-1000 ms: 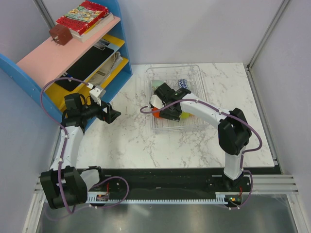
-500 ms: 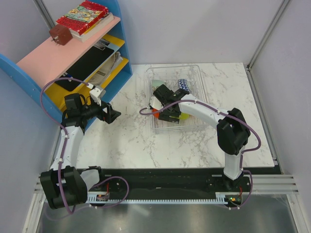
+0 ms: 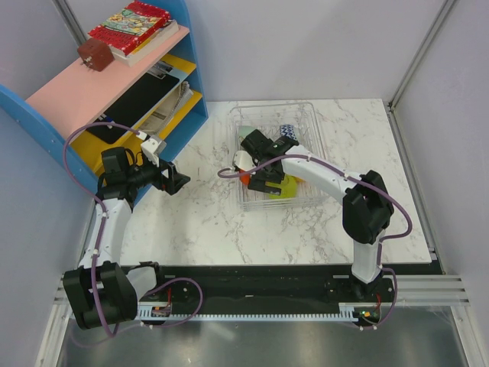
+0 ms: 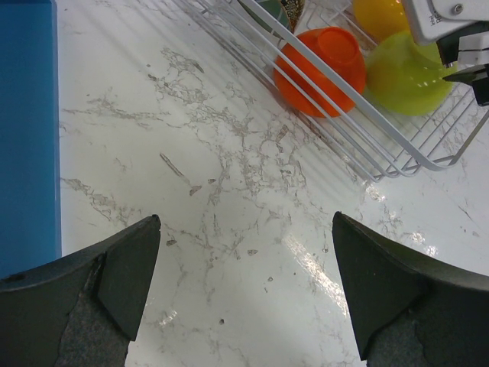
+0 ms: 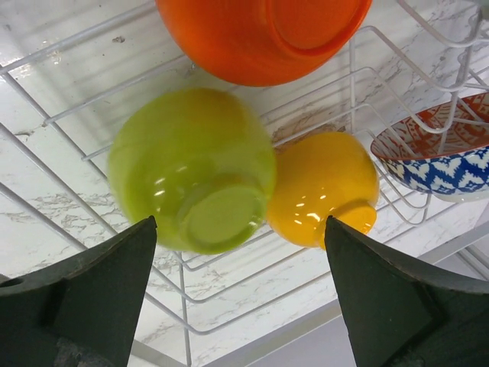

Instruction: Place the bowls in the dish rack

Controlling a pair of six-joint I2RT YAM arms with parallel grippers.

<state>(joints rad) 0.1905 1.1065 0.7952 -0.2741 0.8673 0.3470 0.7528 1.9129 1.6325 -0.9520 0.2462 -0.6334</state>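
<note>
- The yellow-green bowl (image 5: 191,172) lay upside down on the wires of the dish rack (image 5: 69,145), its base ring facing the right wrist camera.
- The orange-yellow bowl (image 5: 325,187) sat touching it on one side, also bottom up.
- The red-orange bowl (image 5: 260,34) lay just beside those two, tipped against the rack's near rail.
- The blue-and-white patterned bowl (image 5: 439,157) stood on edge between prongs next to the orange-yellow one.
- A pale green bowl with a brown-patterned outside (image 4: 267,9) showed only partly, further into the rack.
- The right pincer (image 5: 241,225) hung directly above the yellow-green bowl, fingers spread wide and holding nothing.
- The left pincer (image 4: 244,222) was likewise spread and empty, over bare desk (image 4: 214,176), well apart from the rack.
- The blue-and-pink shelf unit (image 3: 114,76) stood at the desk's far left.
</note>
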